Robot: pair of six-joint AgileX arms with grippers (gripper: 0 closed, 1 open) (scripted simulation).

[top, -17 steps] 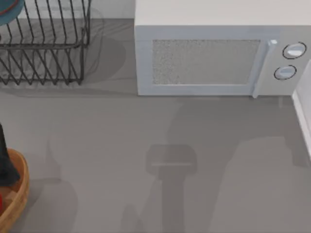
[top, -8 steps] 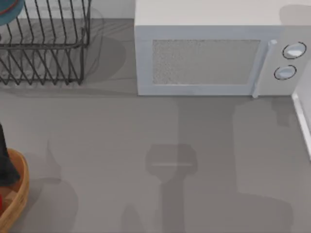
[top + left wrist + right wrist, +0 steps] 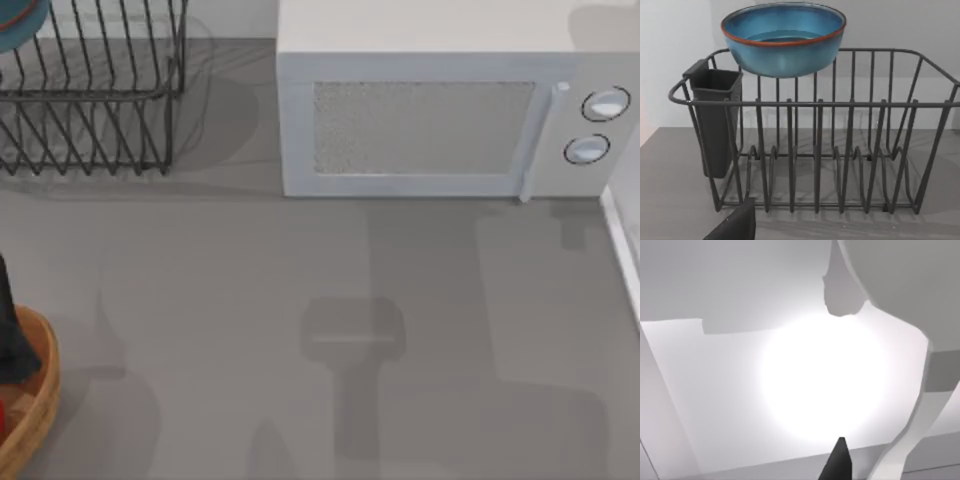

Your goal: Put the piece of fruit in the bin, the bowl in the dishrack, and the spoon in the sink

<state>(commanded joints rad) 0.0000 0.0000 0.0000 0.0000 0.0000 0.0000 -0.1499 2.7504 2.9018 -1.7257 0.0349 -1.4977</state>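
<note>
at the far left corner of the grey table (image 3: 300, 280), seen from above, the dishrack (image 3: 95, 110) stands with a sliver of the blue bowl (image 3: 20, 18) at the view's top left edge. a white microwave (image 3: 440, 110) sits along the back, to the right of the rack. at the left edge near the front lies the bin (image 3: 38, 400), its orange-brown rim curving into view, with a spot of red, the piece of fruit (image 3: 2, 415), inside it at the very edge. a dark part of my left arm (image 3: 10, 340) reaches over the bin.

from my left wrist, the dishrack (image 3: 840, 150) faces me squarely, its thin black bars upright, a dark cutlery cup (image 3: 715, 120) hung on one end. the bowl (image 3: 783, 37) rests upright on the rack's top rim, at the far side. a dark tip of my left end effector (image 3: 737, 225) pokes in at the edge; whether it is spread or pressed together i cannot tell.

from my right wrist, pale white surfaces with a strong glare show, and one dark fingertip (image 3: 840, 462) of my right end effector; its state i cannot tell.
</note>
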